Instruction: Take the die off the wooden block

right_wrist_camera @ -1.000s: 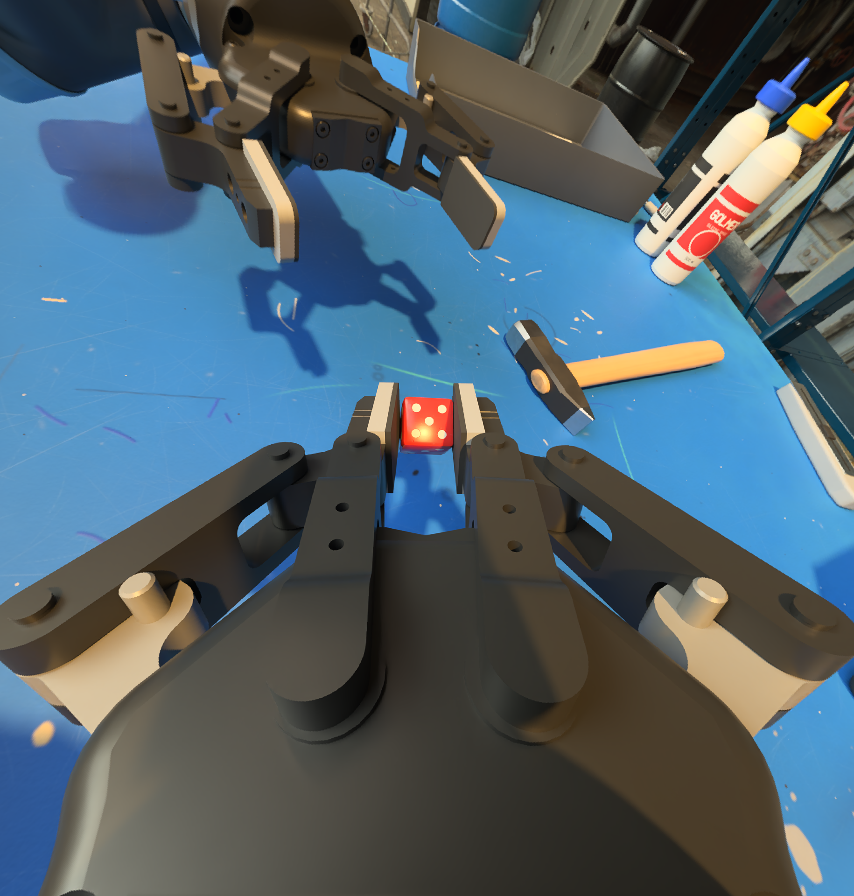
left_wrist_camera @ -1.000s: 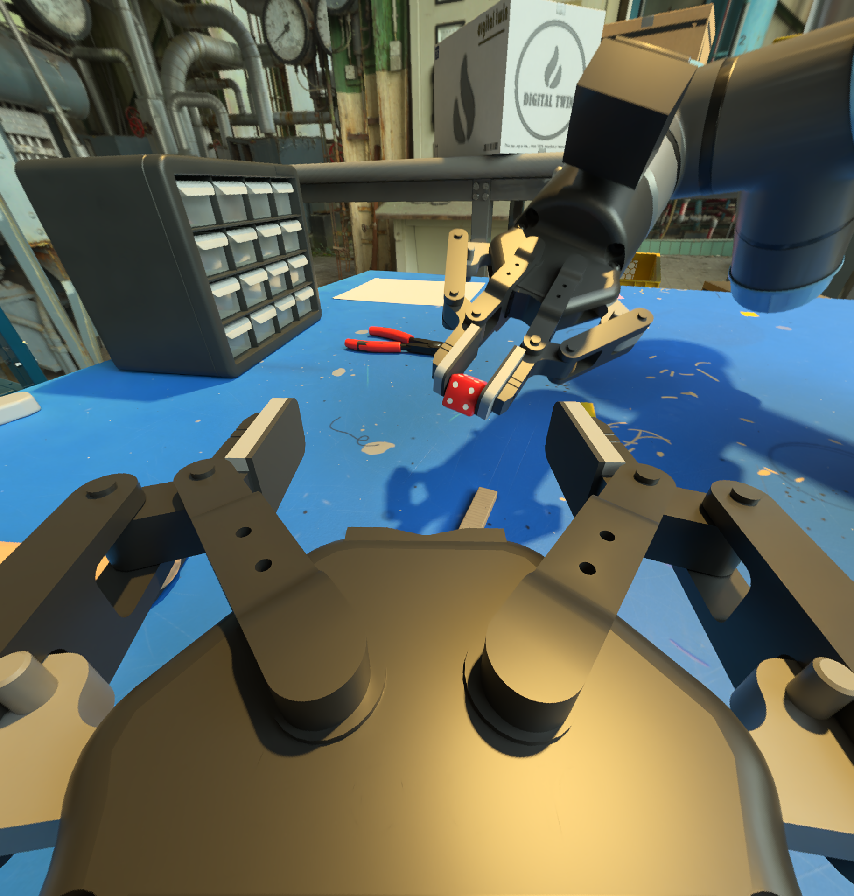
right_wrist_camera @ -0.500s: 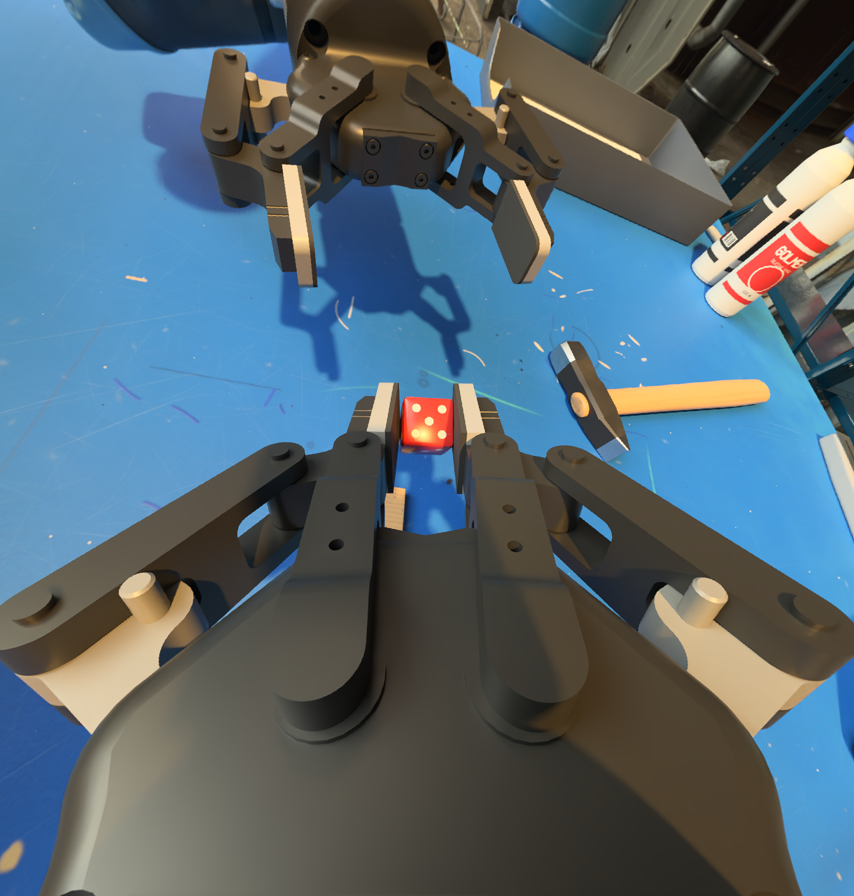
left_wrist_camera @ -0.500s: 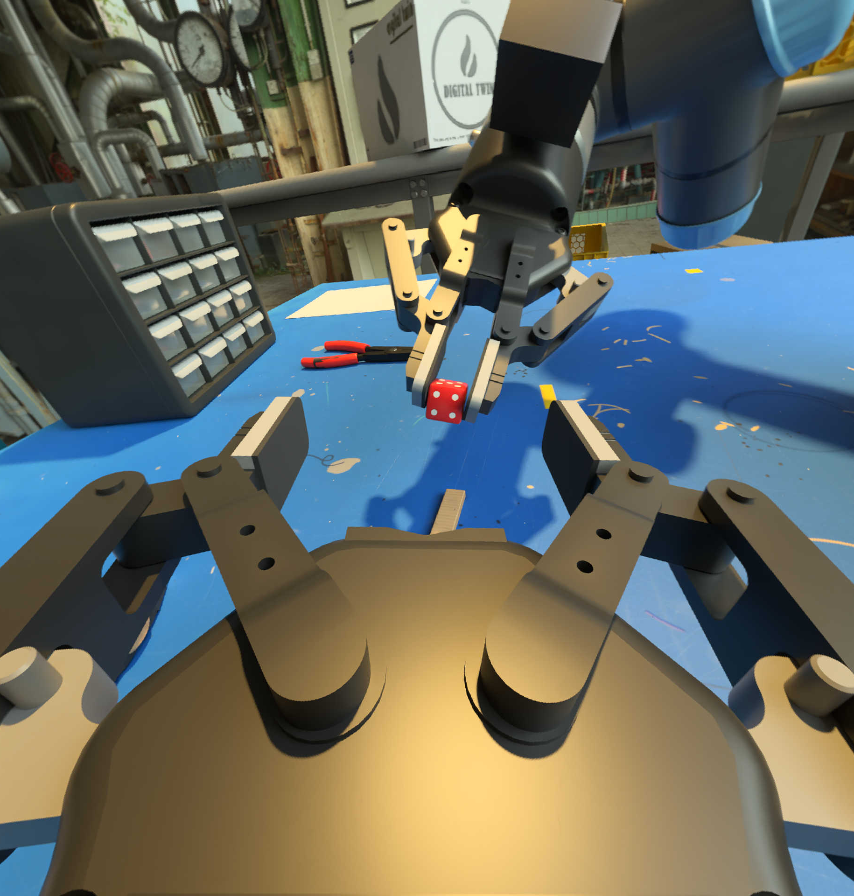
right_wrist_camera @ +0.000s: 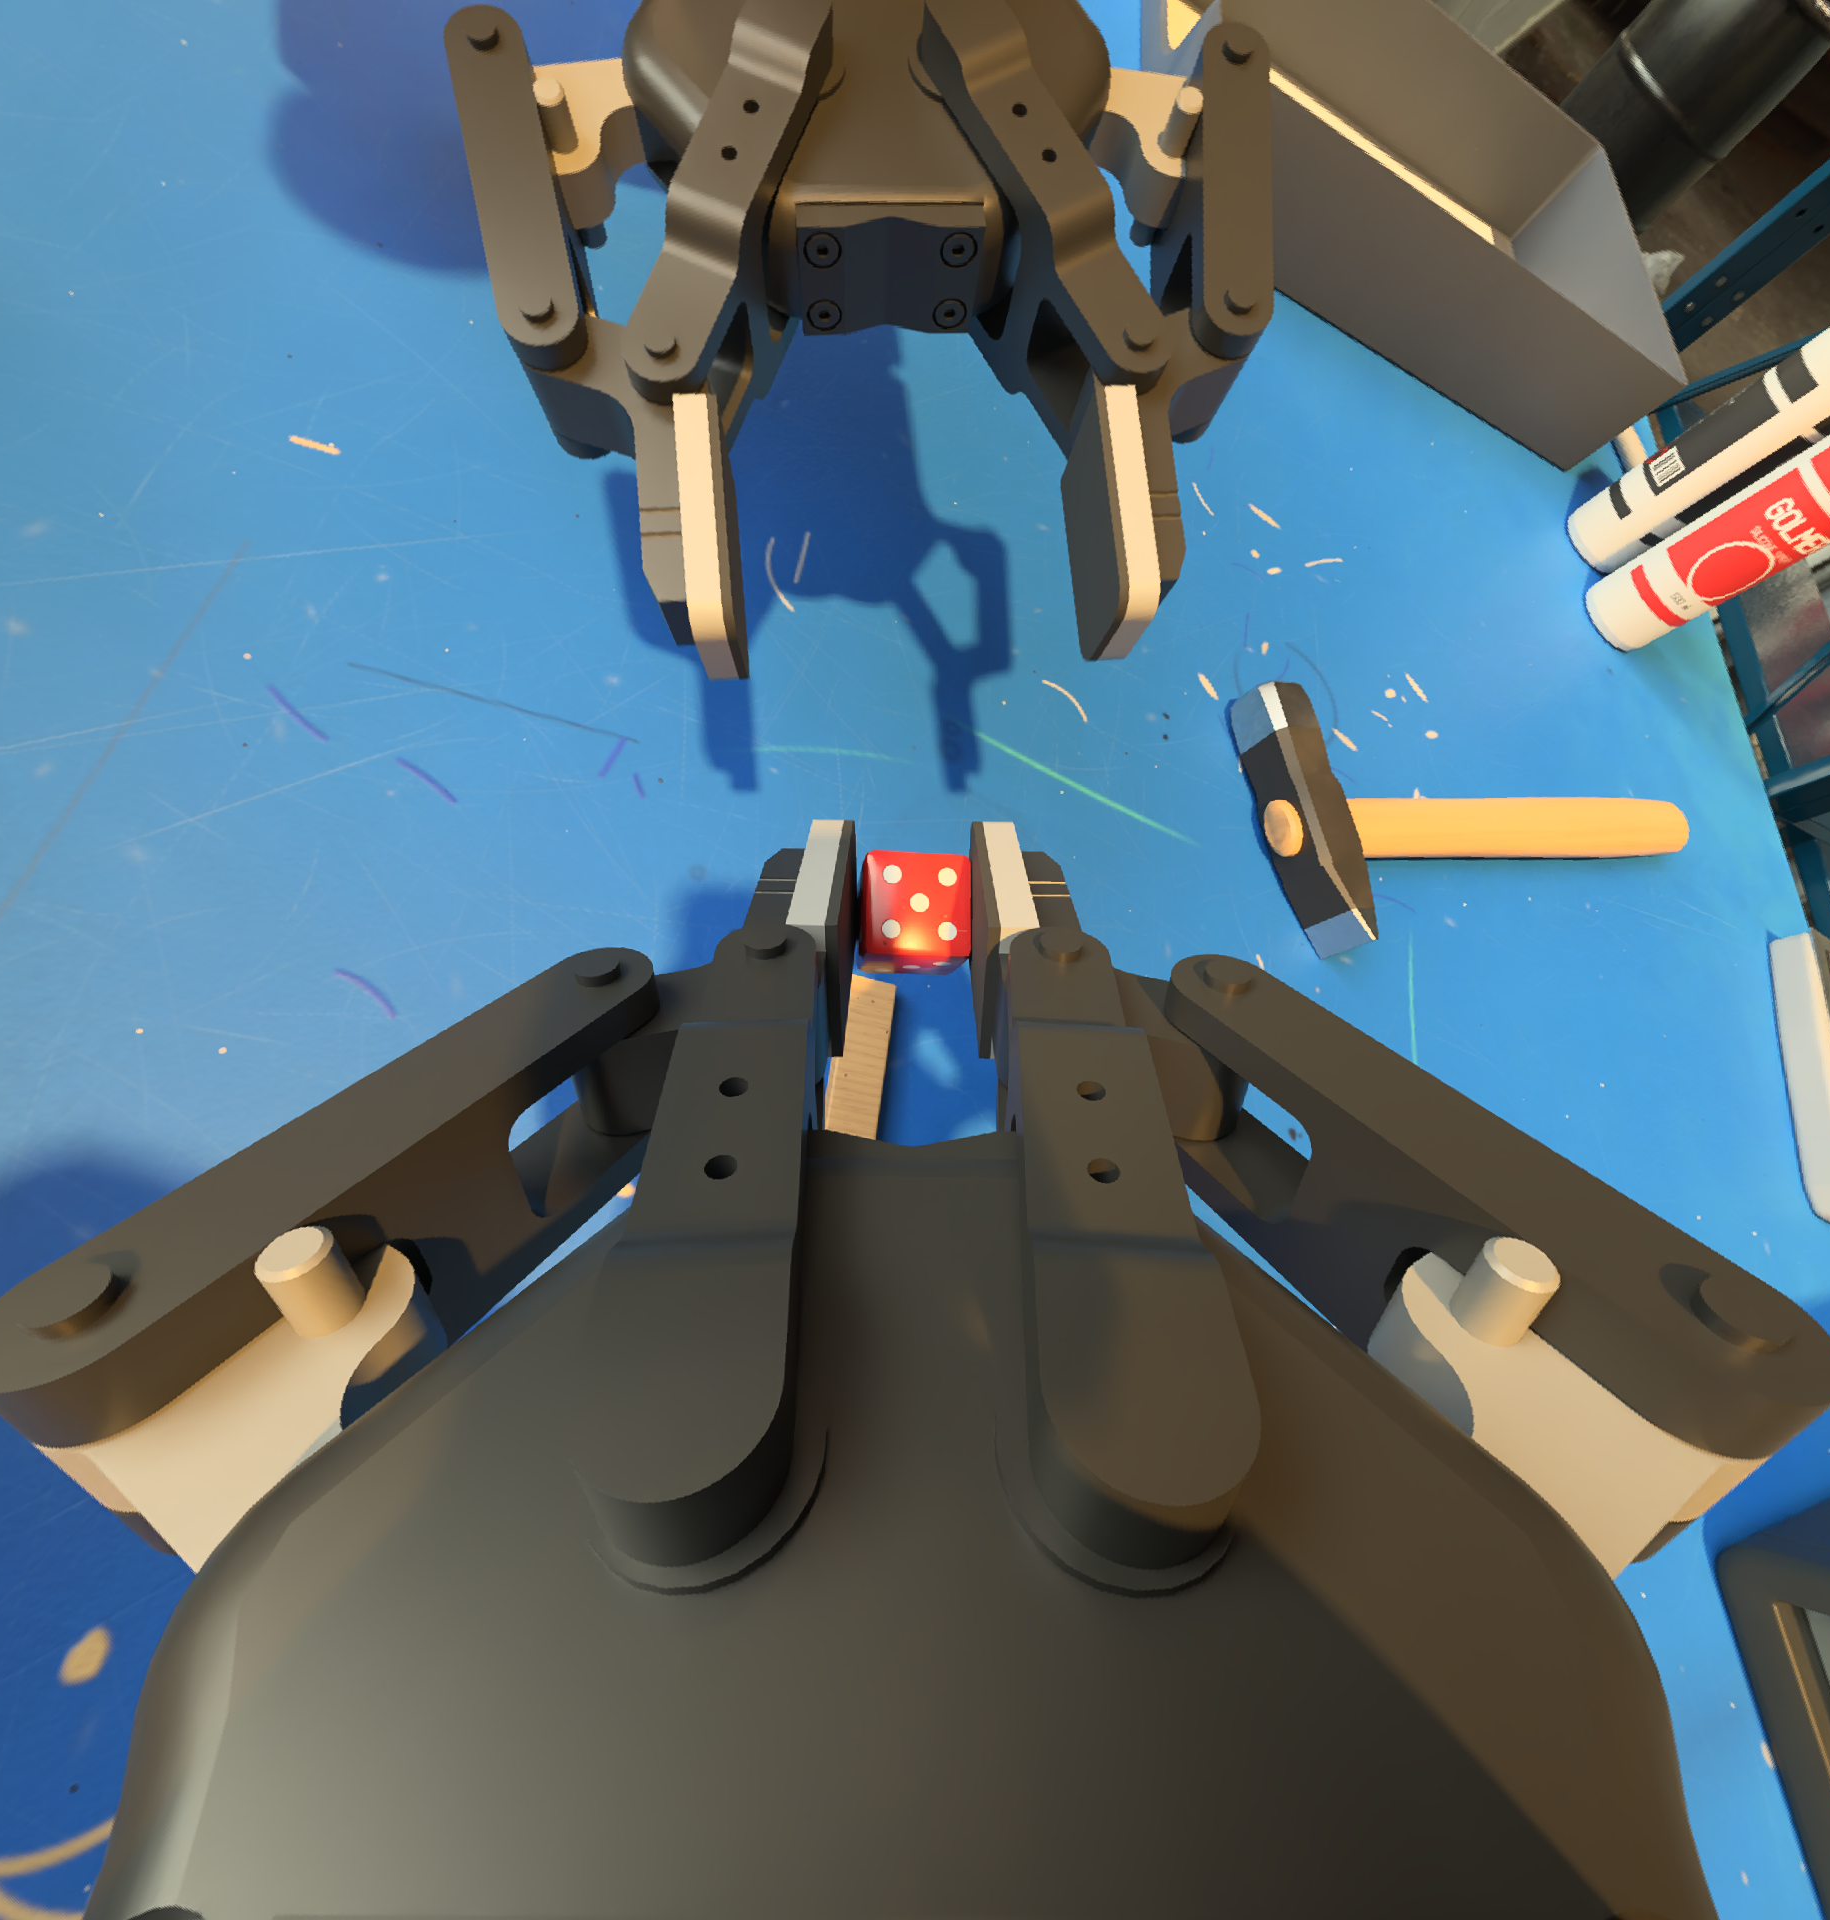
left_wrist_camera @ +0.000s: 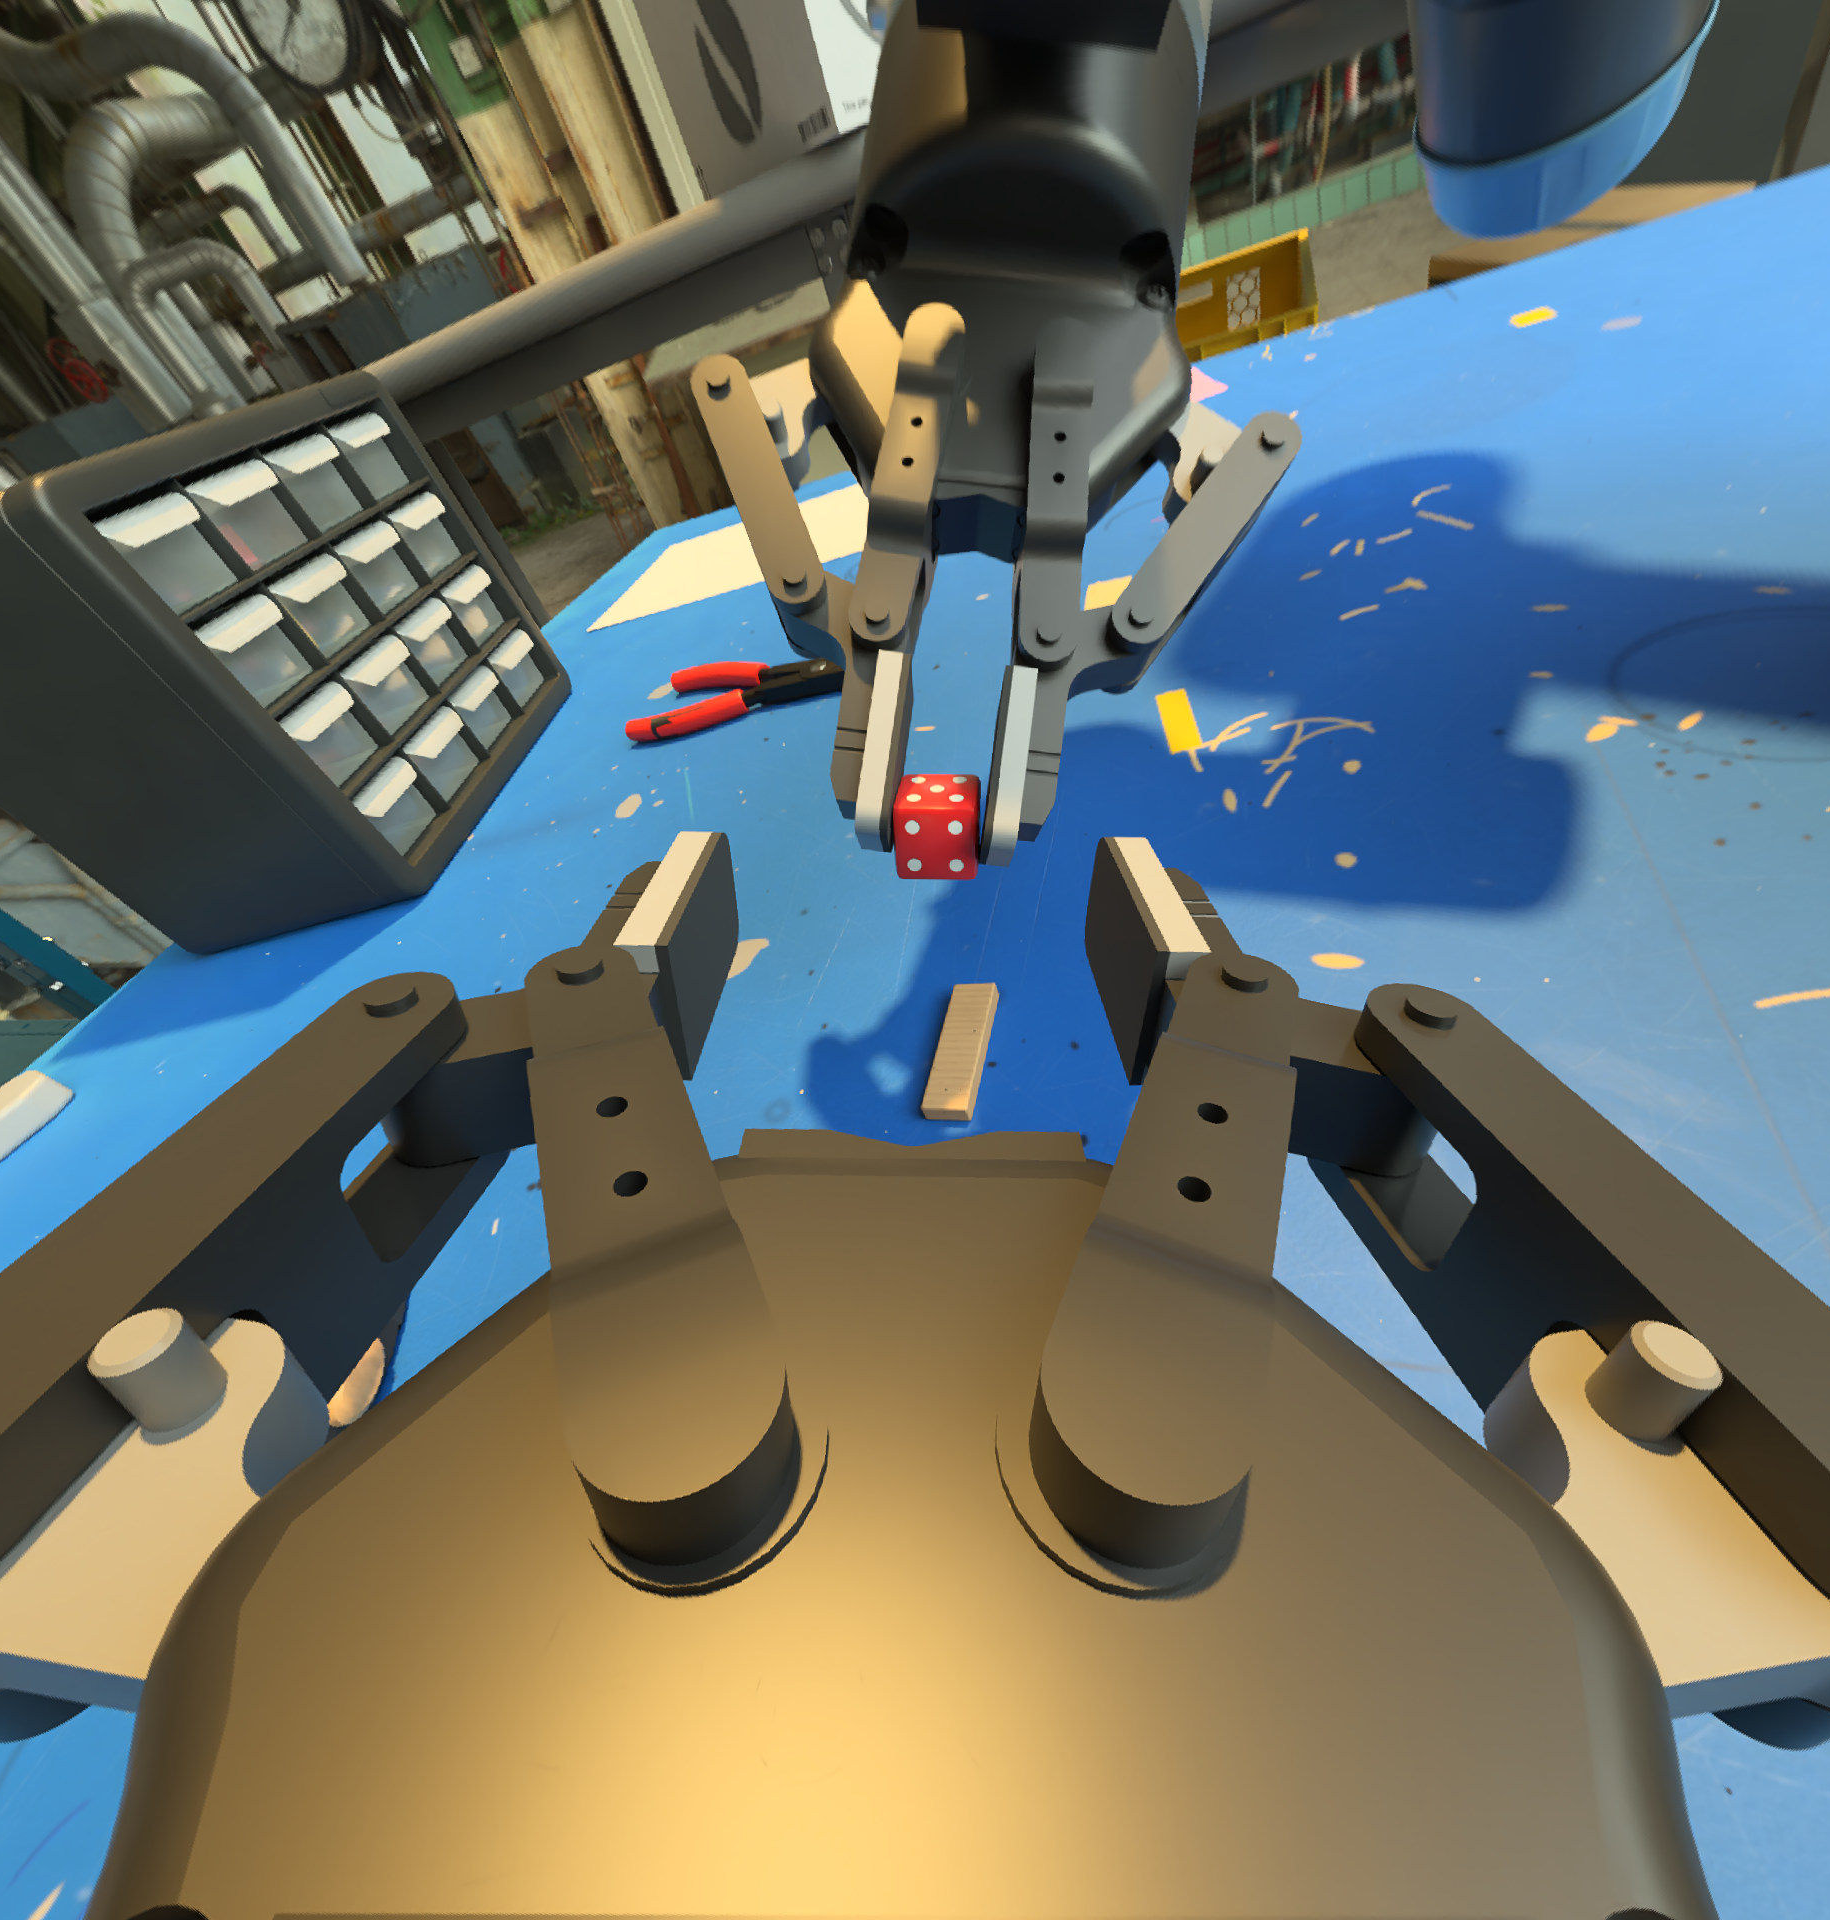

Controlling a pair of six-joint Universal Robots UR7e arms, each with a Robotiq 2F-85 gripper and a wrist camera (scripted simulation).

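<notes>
The red die (left_wrist_camera: 935,825) hangs above the blue table, off the wooden block (left_wrist_camera: 960,1050) lying flat just below, pinched in the right gripper (right_wrist_camera: 916,902) so it's carried clear. Beyond the block the left gripper (left_wrist_camera: 909,914) waits spread wide and empty, a hammer (right_wrist_camera: 1410,826) to the block's side

A grey drawer cabinet (left_wrist_camera: 267,665) stood on the blue table (left_wrist_camera: 1513,935), red-handled pliers (left_wrist_camera: 729,694) nearby. A hammer (right_wrist_camera: 1410,826), two glue bottles (right_wrist_camera: 1742,530) and a grey bin (right_wrist_camera: 1441,239) lay opposite.
</notes>
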